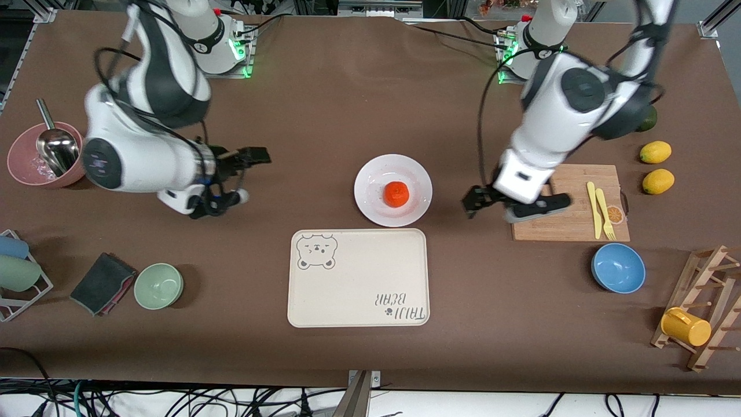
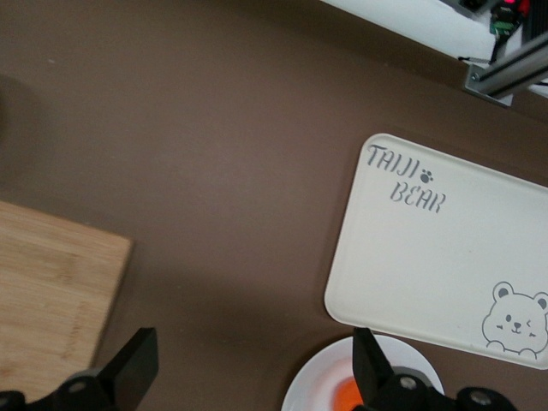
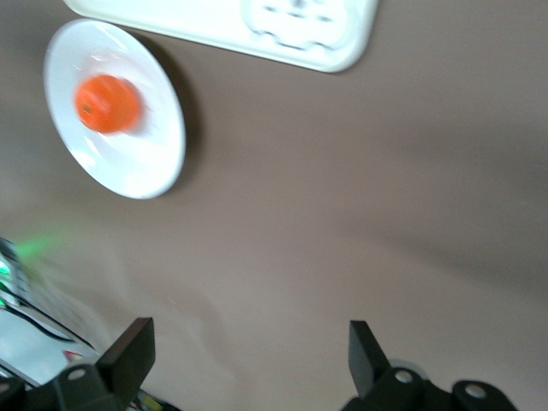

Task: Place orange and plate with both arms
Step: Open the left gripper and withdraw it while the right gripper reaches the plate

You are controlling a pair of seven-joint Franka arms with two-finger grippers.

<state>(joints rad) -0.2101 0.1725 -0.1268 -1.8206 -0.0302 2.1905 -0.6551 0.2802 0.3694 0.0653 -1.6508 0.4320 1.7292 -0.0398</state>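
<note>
The orange (image 1: 396, 194) lies in the middle of the white plate (image 1: 370, 174) at the table's centre. My left gripper (image 1: 477, 200) is open and empty, high over the table between the plate and the wooden board. In the left wrist view the plate (image 2: 312, 390) and the orange (image 2: 345, 396) show beside one finger. My right gripper (image 1: 246, 176) is open and empty over bare table toward the right arm's end, well apart from the plate. The right wrist view shows the plate (image 3: 145, 163) with the orange (image 3: 107, 103) far from my right gripper (image 3: 248, 351).
A cream bear tray (image 1: 359, 278) lies nearer the camera than the plate. The wooden board (image 1: 573, 223) carries a yellow knife and fork. Blue bowl (image 1: 618, 268), two lemons (image 1: 655, 152), green bowl (image 1: 158, 285), dark cloth (image 1: 101, 284), pink bowl (image 1: 26, 162), yellow mug (image 1: 686, 327) on a rack.
</note>
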